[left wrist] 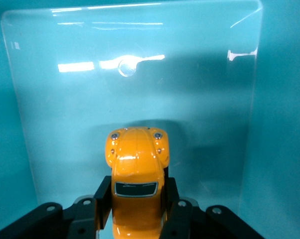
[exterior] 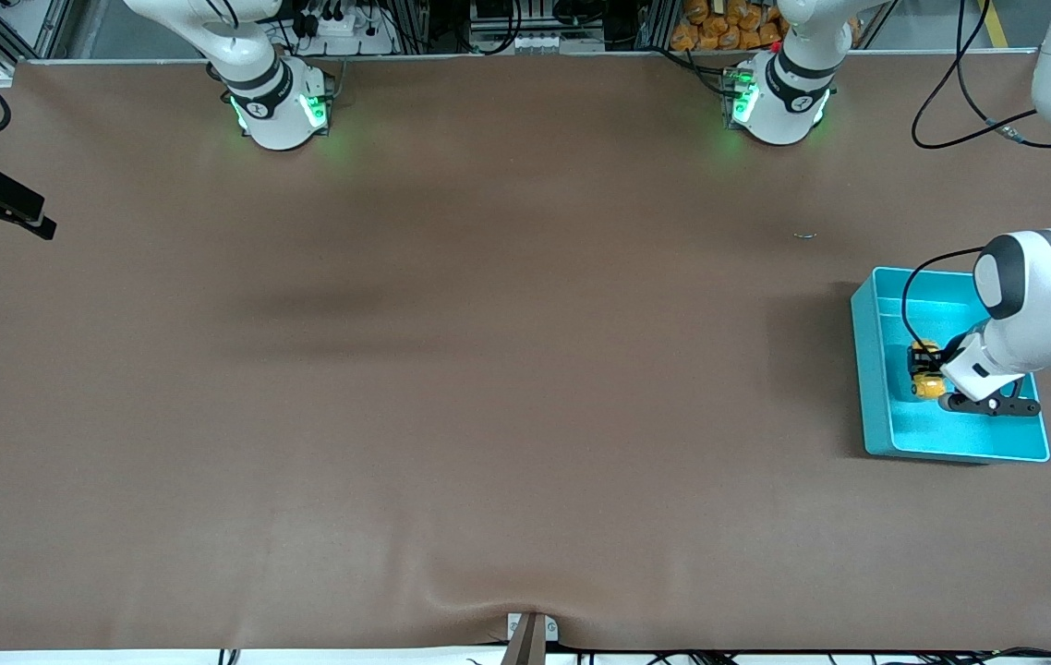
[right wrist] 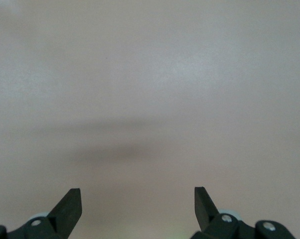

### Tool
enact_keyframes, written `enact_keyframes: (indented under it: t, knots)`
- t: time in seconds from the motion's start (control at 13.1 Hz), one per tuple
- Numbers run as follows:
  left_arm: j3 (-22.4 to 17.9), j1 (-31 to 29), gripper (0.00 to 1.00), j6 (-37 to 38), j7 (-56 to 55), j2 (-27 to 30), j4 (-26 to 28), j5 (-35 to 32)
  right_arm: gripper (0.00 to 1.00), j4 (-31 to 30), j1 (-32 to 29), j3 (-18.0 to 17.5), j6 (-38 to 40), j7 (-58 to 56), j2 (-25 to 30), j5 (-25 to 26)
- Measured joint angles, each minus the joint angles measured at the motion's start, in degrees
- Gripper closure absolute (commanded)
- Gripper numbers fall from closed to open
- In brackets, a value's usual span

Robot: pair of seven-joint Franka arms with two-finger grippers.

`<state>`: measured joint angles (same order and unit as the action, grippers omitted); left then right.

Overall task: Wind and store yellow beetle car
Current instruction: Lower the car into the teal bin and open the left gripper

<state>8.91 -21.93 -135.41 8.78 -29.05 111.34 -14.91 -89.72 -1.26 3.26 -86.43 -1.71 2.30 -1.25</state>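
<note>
My right gripper [right wrist: 137, 205] waits over bare brown table [exterior: 452, 369], at the left edge of the front view; in its wrist view the two fingertips stand wide apart with nothing between them.

Toward my left arm's end of the table sits the teal bin [exterior: 875, 369]. My left gripper [exterior: 924, 373] is lowered inside it, fingers [left wrist: 103, 195] pressed against both flanks of the yellow beetle car [left wrist: 136, 174]. The grip sits toward one end of the body; the rounded end with the small lamps projects forward of the pads over the bin's glossy floor. I cannot tell from either view whether the wheels touch that floor.

Judged status: storage is nearly complete; release is the remaining step.

Hazards from here:
- If the spring is wound, the car may run on release and strike the bin wall. Cause: wheels free on a slick floor.
- If the car is not yet down, opening may drop it, and it may tip or bounce. Cause: rounded body, hard plastic.
- On withdrawal, a pad may drag the car upward. Cause: incomplete opening before lifting.
- My wrist stands close to the bin's rim; a sideways exit may shove the bin.
</note>
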Motion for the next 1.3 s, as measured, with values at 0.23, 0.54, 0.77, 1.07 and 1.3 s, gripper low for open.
enact_keyframes:
  t: [0.23,0.54,0.77,1.07,1.3]
  knots:
    - [0.0,0.0,1.00,-0.5,-1.9,-0.8,0.0,-0.2,0.00,0.0,0.0,-0.2,0.0,0.0,0.0,0.0]
    - [0.0,0.0,1.00,-0.6,-6.1,-1.3,0.0,-4.3,0.00,0.0,0.0,-0.2,0.0,0.0,0.0,0.0]
    - [0.1,0.0,0.76,-0.9,-6.6,-1.5,0.0,-4.5,0.00,0.0,0.0,-0.2,0.0,0.0,0.0,0.0]
    - [0.1,0.0,0.00,-1.1,-6.7,-1.5,0.0,-4.5,0.00,0.0,0.0,-0.2,0.0,0.0,0.0,0.0]
    - [0.1,0.0,0.00,-1.3,-6.8,-1.5,-0.3,-4.5,0.00,0.0,0.0,-0.2,0.0,0.0,0.0,0.0]
